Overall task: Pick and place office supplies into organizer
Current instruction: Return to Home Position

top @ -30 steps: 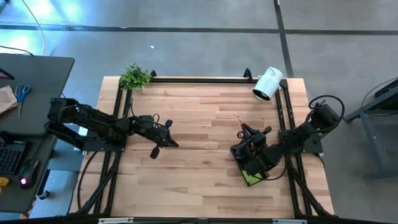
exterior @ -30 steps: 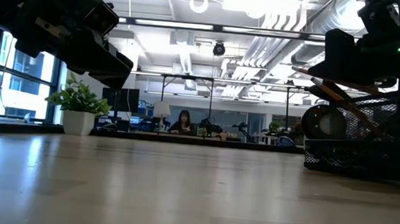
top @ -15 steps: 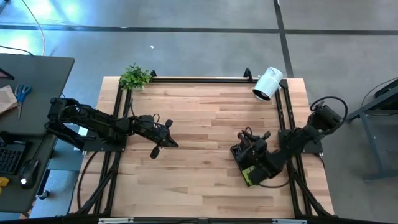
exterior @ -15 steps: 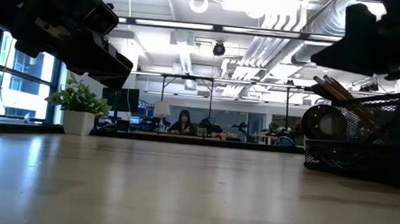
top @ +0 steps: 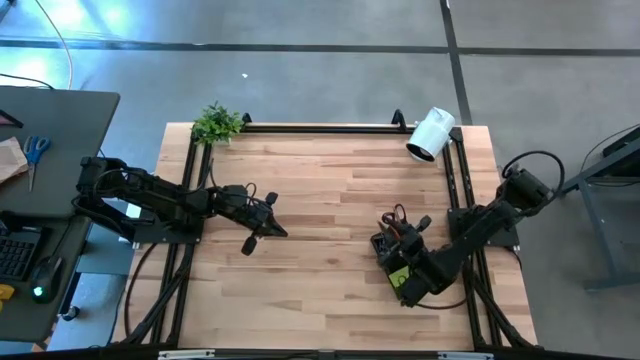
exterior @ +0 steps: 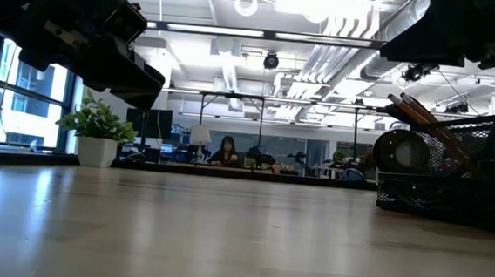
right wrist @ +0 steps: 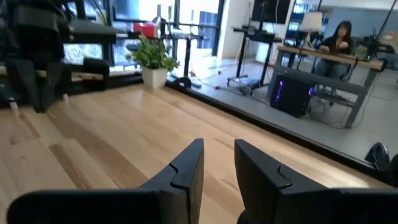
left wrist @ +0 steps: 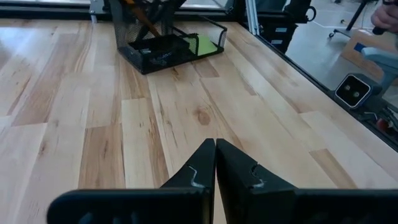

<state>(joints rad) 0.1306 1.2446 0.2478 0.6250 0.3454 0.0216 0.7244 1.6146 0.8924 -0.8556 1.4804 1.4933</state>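
Note:
The black mesh organizer stands near the table's right edge, with a lime-green sticky-note pad lying in its low tray. Pencils and pens lean out of its taller cup. My right gripper hovers just above the organizer, pointing level across the table. It is open by a narrow gap, with nothing between its fingers. My left gripper waits shut over the table's left half, clear of the wood.
A white cylindrical camera stands at the far right corner and a small potted plant at the far left corner. Bare wood lies between the two arms. A black frame rail runs along the far edge.
My right gripper has risen off the organizer's cup and drawn back toward the table's near right. A pencil it stood at a second ago now leans in the cup on its own. The organizer has stayed in place.

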